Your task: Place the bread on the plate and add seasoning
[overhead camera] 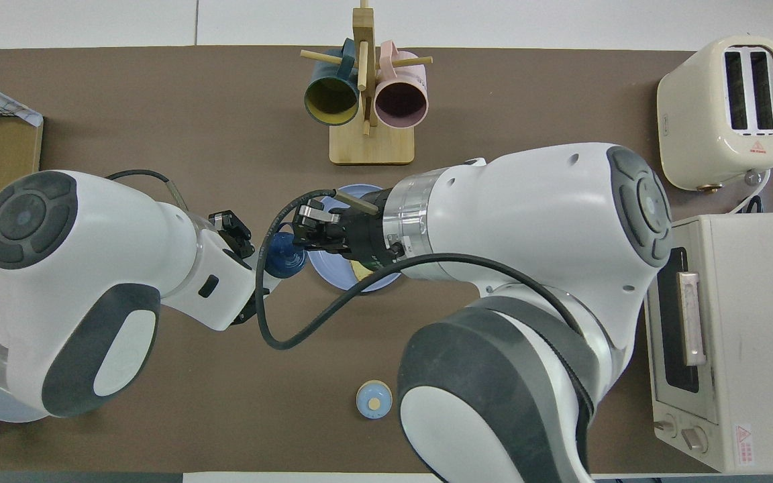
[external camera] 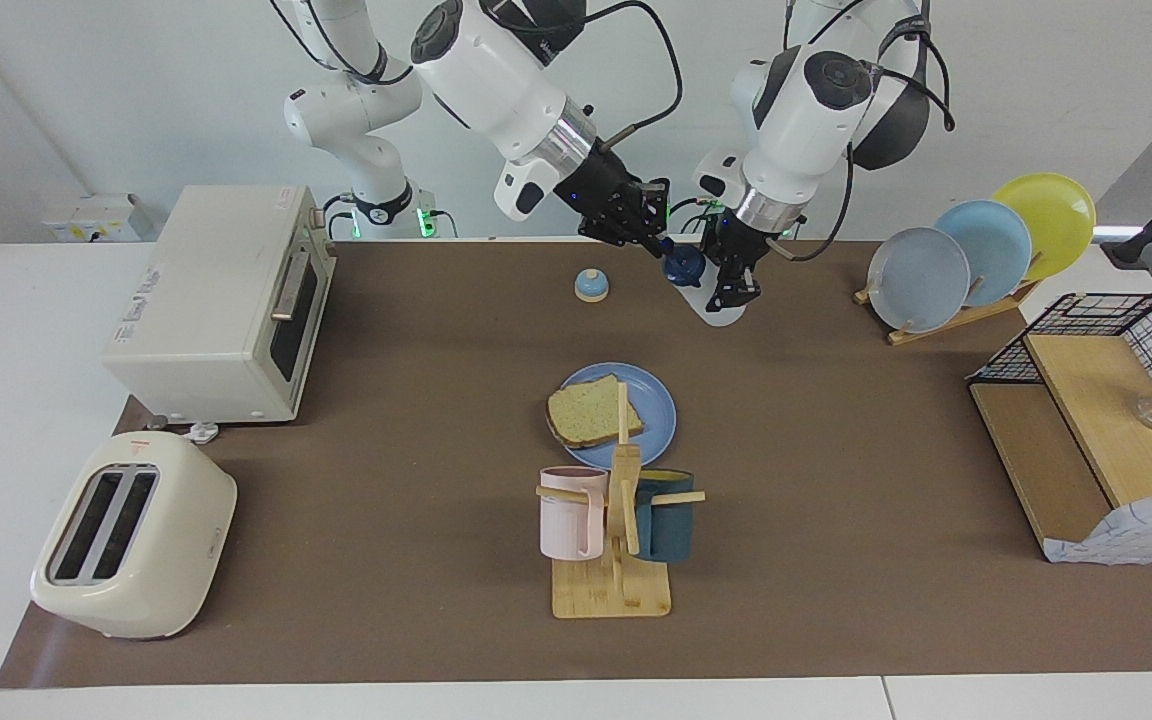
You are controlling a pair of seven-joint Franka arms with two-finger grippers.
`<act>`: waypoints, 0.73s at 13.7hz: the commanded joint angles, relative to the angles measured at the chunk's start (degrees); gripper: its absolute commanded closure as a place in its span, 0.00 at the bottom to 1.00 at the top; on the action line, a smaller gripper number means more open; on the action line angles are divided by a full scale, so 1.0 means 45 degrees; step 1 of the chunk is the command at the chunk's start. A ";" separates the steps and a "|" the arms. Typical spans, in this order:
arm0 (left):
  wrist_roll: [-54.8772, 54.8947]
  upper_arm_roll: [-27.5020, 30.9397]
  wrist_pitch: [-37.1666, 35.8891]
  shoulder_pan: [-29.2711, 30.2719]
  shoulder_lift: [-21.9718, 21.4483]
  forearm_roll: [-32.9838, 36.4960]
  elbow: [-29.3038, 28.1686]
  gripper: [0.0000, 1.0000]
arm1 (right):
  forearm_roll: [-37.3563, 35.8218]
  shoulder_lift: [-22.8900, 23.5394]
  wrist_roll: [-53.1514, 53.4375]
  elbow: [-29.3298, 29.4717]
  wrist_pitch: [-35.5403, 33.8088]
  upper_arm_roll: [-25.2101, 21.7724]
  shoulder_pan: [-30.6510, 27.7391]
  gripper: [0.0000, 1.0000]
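seasoning bottle (external camera: 704, 290) tilted, cap toward right arm | left gripper (external camera: 733, 290) clamped on body | right gripper (external camera: 661, 250) nipping cap | bread (external camera: 593, 411) flat on plate (external camera: 658, 400), mid-desk, hidden overhead

Both end effectors (external camera: 736, 290) (external camera: 658, 243) raised, seemingly closed

Bread (external camera: 594, 411) on plate (external camera: 652, 400); seasoning (external camera: 711, 292) in left hand (external camera: 733, 293), right hand (external camera: 658, 246) at cap.
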 commanded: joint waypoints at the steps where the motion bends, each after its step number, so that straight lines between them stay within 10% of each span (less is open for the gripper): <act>1: 0.0011 0.0024 0.0270 -0.0090 -0.0436 0.0076 -0.0443 1.00 | 0.0014 -0.0236 -0.0100 -0.0351 0.0322 0.0056 -0.0073 1.00; 10: -0.0008 0.0024 0.0231 -0.0070 -0.0436 0.0076 -0.0443 1.00 | 0.1417 -0.0177 0.0506 -0.0272 0.0341 -0.0041 -0.0754 1.00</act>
